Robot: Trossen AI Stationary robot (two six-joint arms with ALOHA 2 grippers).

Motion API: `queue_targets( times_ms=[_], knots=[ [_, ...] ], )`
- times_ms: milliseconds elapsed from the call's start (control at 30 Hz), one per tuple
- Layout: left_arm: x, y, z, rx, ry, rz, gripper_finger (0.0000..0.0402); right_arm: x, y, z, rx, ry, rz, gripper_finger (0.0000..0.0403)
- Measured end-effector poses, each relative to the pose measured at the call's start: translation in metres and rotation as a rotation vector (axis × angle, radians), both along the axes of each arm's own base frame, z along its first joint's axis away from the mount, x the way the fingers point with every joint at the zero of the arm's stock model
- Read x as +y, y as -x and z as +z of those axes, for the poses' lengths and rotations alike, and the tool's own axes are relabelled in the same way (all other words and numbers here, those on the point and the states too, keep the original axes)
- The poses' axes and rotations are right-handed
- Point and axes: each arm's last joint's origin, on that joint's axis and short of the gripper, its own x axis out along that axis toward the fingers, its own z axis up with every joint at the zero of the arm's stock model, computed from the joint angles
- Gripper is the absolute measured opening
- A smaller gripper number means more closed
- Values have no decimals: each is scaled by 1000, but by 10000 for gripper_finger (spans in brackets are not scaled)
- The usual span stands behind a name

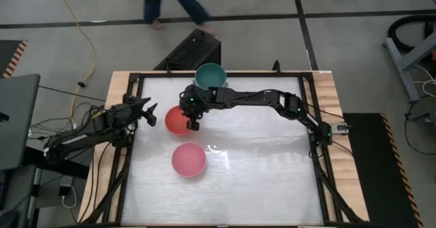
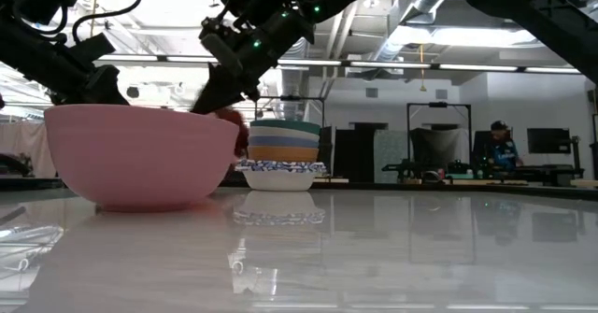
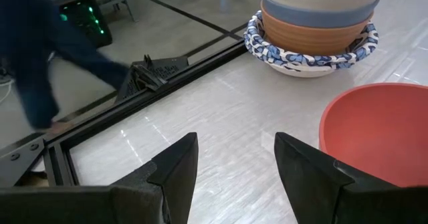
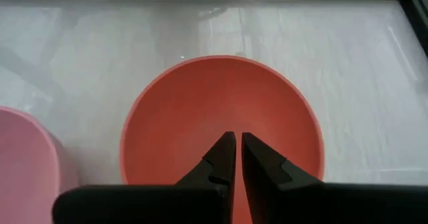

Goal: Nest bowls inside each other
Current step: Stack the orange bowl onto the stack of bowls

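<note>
A red bowl (image 1: 178, 120) sits on the table left of centre, upright; it also shows as the red bowl (image 4: 221, 110) and the red bowl (image 3: 381, 130). My right gripper (image 1: 194, 124) hangs over the bowl's right part, slanting down, with its fingers shut (image 4: 235, 140) over the inside. A pink bowl (image 1: 188, 159) stands alone nearer the front. At the far edge several bowls form a nested stack (image 1: 210, 75), teal on top and a blue-patterned one (image 3: 311, 53) at the bottom. My left gripper (image 1: 148, 112) waits open at the table's left edge, its fingers apart (image 3: 234, 144). My right gripper points its shut fingertips (image 4: 226, 147) slanting down over the red bowl's inside (image 4: 221, 97), coming from the table's right. The fingers hide the bowl's near rim. I cannot tell whether they touch the bowl.
A black frame (image 1: 136, 85) runs round the table. Bare table lies to the right and front (image 1: 272, 173). A person (image 1: 177, 3) walks on the floor beyond the far edge, and another person (image 2: 500, 145) sits in the room behind.
</note>
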Motion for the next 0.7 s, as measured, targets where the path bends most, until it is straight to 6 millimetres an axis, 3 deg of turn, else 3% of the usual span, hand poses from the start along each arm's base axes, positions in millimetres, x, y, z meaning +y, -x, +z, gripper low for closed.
queue_targets(
  times_ms=[300, 533, 700],
  knots=[
    [0, 0, 0, 0, 0, 0, 190, -3, 1, -1, 22, 56, -71, 46],
    [0, 0, 0, 0, 0, 0, 190, -8, 5, -4, 70, 113, -312, 46],
    [0, 0, 0, 0, 0, 0, 190, -8, 11, -9, 144, 81, -349, 46]
  ],
)
